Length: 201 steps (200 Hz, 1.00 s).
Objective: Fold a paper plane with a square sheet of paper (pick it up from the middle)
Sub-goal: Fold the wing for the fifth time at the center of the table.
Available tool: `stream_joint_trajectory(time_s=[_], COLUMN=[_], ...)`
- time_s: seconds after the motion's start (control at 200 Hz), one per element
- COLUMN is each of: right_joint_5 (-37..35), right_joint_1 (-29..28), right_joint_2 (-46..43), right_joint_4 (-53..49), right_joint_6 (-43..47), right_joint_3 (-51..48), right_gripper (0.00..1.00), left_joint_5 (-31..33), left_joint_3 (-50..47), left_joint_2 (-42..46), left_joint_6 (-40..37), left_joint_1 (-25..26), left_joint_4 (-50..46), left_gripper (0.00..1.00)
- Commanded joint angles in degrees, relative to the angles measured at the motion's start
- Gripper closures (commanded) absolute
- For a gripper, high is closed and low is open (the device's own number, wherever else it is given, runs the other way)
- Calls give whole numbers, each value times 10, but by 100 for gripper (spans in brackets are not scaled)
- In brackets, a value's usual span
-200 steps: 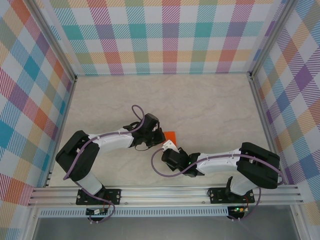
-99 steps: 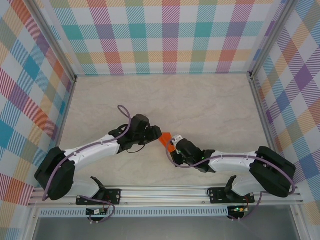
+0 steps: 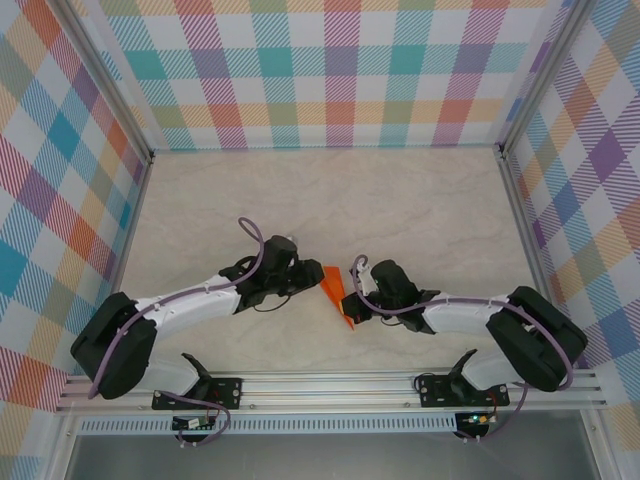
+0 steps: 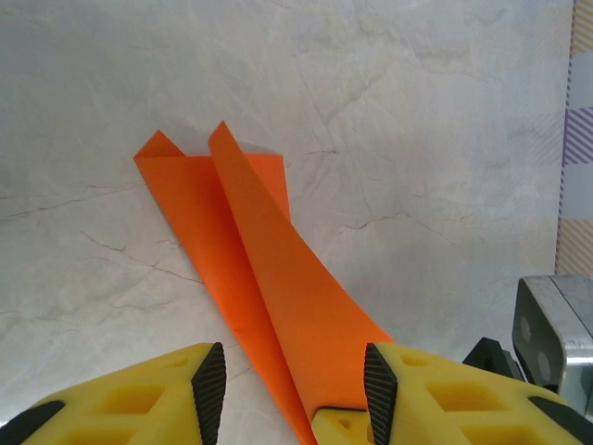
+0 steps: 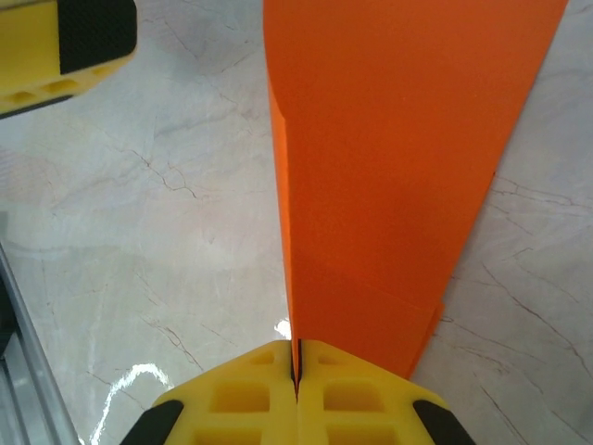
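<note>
Between the two hands, toward the near middle of the worktop [image 3: 420, 200], sits the orange plane [image 3: 333, 287], a narrow folded wedge. Right hand [image 3: 352, 303] pinches it: seen from that wrist, its yellow fingers [image 5: 250, 394] are pressed together with the paper's upright fold caught in the thin slit between them. From the tips the plane runs straight ahead, widening as it goes and leaning to that hand's right over the marbled surface. Left hand [image 3: 310, 278] sits close by, just beside the paper. Seen from its own wrist, its fingers [image 4: 209, 378] stand spread, black pads facing each other, and the plane comes in between them. One flap lies flat on the worktop; the other rises along the crease and reaches the right-side finger, though whether that finger presses it I cannot tell. The left-side pad is apart from the paper. Ahead of the left hand the plane ends in two small pointed corners. One left finger shows up and to the left of the right hand's tips, apart from the paper
</note>
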<state>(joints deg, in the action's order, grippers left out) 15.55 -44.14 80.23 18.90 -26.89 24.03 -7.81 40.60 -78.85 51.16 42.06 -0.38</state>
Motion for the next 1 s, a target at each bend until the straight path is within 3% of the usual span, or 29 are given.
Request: stream_joint_trajectory(time_s=[0.0, 1.0], right_joint_5=[57, 193], right_joint_1=[9, 96], right_joint_2=[18, 111], right_joint_4=[40, 133], right_joint_6=[-28, -169], right_joint_3=[-3, -12], right_gripper=[99, 97], left_joint_5=[-29, -96], left_joint_3=[-11, -35], left_joint_2=[-14, -75], left_joint_6=[-3, -8], left_joint_1=[-6, -3], left_joint_4=[46, 156], left_gripper=[55, 57])
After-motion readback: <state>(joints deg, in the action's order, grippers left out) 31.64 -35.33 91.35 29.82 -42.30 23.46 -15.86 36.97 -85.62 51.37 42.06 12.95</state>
